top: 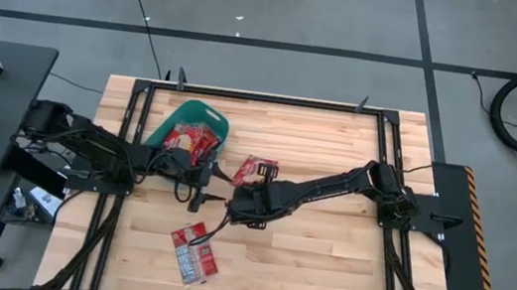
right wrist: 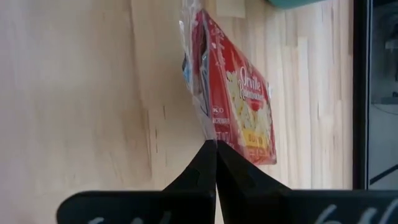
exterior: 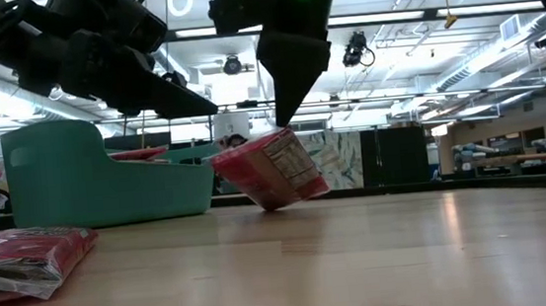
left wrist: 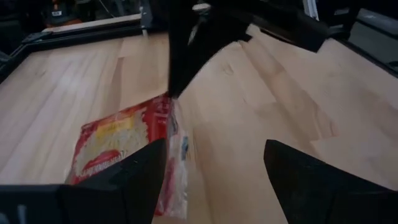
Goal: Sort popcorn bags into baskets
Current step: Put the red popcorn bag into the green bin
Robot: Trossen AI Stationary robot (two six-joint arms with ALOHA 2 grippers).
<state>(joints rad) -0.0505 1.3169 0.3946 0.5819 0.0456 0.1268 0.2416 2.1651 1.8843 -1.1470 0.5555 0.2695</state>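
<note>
Near the table's middle, the right gripper (right wrist: 215, 146) is clamped on a bag's (exterior: 272, 168) edge, tilting it up beside the basket (top: 204, 118), which holds some bags, while the left gripper (left wrist: 214, 177) hangs spread nearby and another bag (top: 194, 252) awaits near the front edge.

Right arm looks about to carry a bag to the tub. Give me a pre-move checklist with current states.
1. Grip: right claw shut on the edge of the held bag. Ok.
2. Bag clear of the table: the bag hangs tilted and its low corner seems to touch the wood. Not ok.
3. Left claw out of the way: it is open and close beside the held bag, near the basket. Likely not ok.
4. Room in the basket: it holds bags already and the left arm partly covers it. Cannot tell.
5. Loose bags clear of both arms. Ok.
</note>
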